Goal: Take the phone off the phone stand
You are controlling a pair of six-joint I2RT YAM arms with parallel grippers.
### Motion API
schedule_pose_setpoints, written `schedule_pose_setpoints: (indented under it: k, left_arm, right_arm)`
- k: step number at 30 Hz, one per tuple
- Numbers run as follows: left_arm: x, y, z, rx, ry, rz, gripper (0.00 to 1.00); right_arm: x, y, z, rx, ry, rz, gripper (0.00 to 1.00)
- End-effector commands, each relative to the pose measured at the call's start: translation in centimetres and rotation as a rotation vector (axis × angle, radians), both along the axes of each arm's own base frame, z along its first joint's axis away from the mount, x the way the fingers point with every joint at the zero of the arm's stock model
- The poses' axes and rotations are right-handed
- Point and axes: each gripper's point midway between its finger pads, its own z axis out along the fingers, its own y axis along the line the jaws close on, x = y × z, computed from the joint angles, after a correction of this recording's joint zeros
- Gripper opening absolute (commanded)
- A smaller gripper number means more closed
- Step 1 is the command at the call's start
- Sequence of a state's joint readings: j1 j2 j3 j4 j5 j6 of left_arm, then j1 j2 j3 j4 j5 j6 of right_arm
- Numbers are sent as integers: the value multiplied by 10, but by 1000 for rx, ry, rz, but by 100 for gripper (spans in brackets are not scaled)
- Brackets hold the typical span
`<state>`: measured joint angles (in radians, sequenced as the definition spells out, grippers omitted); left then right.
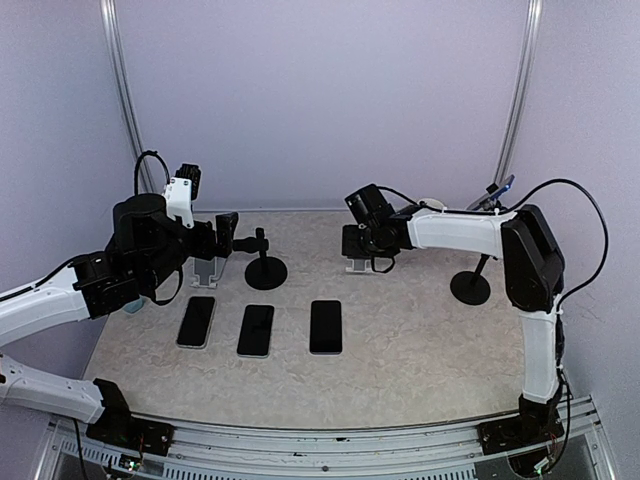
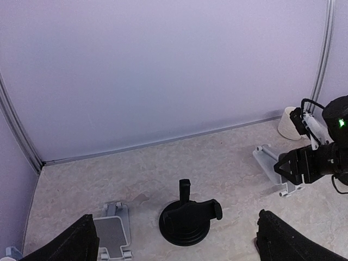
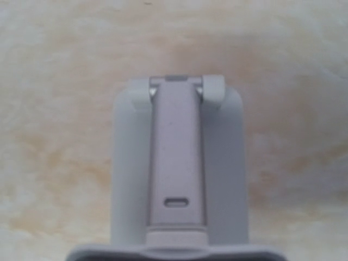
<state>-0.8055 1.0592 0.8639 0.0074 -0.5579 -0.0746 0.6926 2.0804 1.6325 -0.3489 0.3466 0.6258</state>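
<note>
A phone (image 1: pixel 499 190) sits tilted in the clamp of a tall black phone stand (image 1: pixel 470 287) at the back right, partly hidden by the right arm. My right gripper (image 1: pixel 356 246) is far left of it, holding a small grey folding stand (image 3: pixel 176 179) that fills the right wrist view; its fingers do not show there. It also shows in the left wrist view (image 2: pixel 285 167), against that grey stand (image 2: pixel 269 163). My left gripper (image 2: pixel 176 239) is open and empty above a black stand (image 2: pixel 187 217) that holds no phone.
Three dark phones lie flat in a row: left (image 1: pixel 197 321), middle (image 1: pixel 256 330), right (image 1: pixel 326 326). Another grey folding stand (image 1: pixel 206 270) stands at the left beside the phoneless black stand (image 1: pixel 265 270). A white cup-like thing (image 2: pixel 288 123) is by the back wall.
</note>
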Motion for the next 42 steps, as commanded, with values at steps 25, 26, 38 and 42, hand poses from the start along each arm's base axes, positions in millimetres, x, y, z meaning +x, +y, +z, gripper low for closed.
schedule_pose_setpoints:
  k: [25,26,38,42]
  left_arm:
    - [0,4,4,-28,-20,14,99]
    - [0,4,4,-27,-20,16,99]
    - [1,4,4,-25,-20,17,99]
    - [-1,4,7,-35,-22,8,99]
  right_arm:
    - [14,87,-42,11,2,-70,62]
    - [14,89,-42,13,1,-71,62]
    - [7,101,-46,44,22,-36,96]
    - [5,108,-19,64,-18,1,100]
